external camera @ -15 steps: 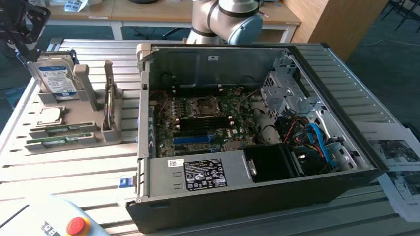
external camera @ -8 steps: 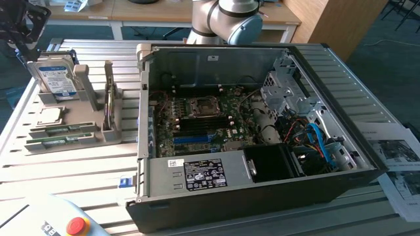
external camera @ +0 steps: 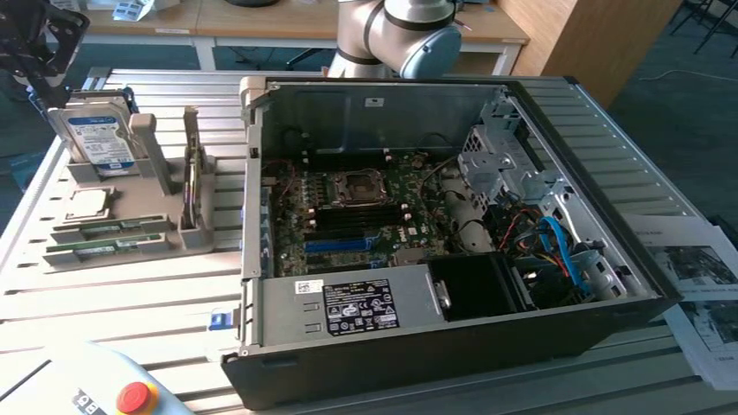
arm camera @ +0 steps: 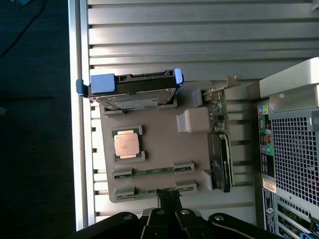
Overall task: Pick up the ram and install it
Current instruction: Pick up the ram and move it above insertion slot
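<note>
- Claw (arm camera: 169, 198) hangs over the grey holder (arm camera: 159, 149), fingers pressed together, pinching nothing.
- Ram (external camera: 106, 249) stands on its long edge in the holder's outermost slot, farthest from the hard drive (external camera: 98, 130); in the wrist view the claw tips line up over its middle.
- Second ram (external camera: 116, 227) lies in the next slot, parallel and just beside the first.
- CPU (external camera: 90, 203) sits between the second ram and the drive.
- Card (external camera: 192, 173) stands on edge at the holder's case-side end.
- Holder rests on the slatted bench (external camera: 116, 303), at the exterior view's left of the open case (external camera: 461, 346).
- Case wall (external camera: 248, 173) stands between the holder and the motherboard (external camera: 392, 203).
- Blue slot (external camera: 346, 243) lies on the board below the socket (external camera: 352, 186); blue cables (external camera: 559, 242) lie well apart, towards the exterior view's right.
</note>
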`<action>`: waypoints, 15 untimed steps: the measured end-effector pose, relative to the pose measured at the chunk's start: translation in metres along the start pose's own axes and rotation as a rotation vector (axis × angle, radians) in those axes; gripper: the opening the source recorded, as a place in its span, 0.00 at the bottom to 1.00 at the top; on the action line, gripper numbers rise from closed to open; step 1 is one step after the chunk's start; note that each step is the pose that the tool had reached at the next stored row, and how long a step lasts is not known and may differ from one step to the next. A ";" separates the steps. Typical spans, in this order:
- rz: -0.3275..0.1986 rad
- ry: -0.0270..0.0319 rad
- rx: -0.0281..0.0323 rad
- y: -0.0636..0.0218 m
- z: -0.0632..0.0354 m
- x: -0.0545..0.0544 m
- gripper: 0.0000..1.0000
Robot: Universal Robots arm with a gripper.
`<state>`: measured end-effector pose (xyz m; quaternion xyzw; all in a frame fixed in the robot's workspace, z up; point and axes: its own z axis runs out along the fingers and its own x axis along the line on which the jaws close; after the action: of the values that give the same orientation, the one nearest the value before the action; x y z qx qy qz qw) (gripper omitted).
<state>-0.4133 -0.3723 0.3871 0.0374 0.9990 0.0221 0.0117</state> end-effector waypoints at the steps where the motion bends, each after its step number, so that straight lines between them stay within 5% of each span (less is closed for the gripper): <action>1: 0.000 0.0000 0.0000 0.0000 0.0000 0.000 0.10; 7: -0.013 0.0006 -0.0003 0.0000 0.0000 0.000 0.10; 15: -0.099 0.0046 -0.0021 -0.0005 -0.0001 0.000 0.10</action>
<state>-0.4133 -0.3728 0.3871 -0.0120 0.9996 0.0226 0.0106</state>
